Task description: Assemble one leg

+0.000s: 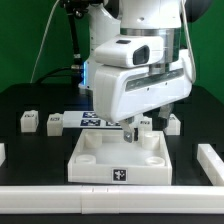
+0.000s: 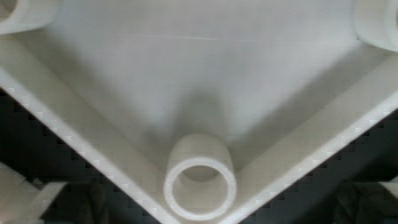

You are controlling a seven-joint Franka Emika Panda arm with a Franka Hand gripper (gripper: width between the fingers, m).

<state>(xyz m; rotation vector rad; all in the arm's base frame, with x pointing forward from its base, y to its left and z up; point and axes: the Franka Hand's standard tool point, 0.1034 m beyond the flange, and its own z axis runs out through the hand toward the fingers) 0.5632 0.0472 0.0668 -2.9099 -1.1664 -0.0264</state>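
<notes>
Several small white legs with marker tags stand in a row behind the tray: two at the exterior view's left (image 1: 29, 121) (image 1: 55, 122) and two at its right (image 1: 147, 122) (image 1: 172, 122). The large white tray-like piece (image 1: 90, 160) lies in front of them. My gripper (image 1: 129, 129) is low at the tray's back right corner. In the wrist view that corner and its round socket (image 2: 201, 182) lie between the two wide-set fingers of my gripper (image 2: 201, 208). The gripper looks open and holds no leg.
A flat white strip of square markers (image 1: 90, 120) lies behind the tray. Low white walls run along the front (image 1: 60, 195) and at the exterior view's right (image 1: 208, 160). The arm's bulky body hides the middle of the back area.
</notes>
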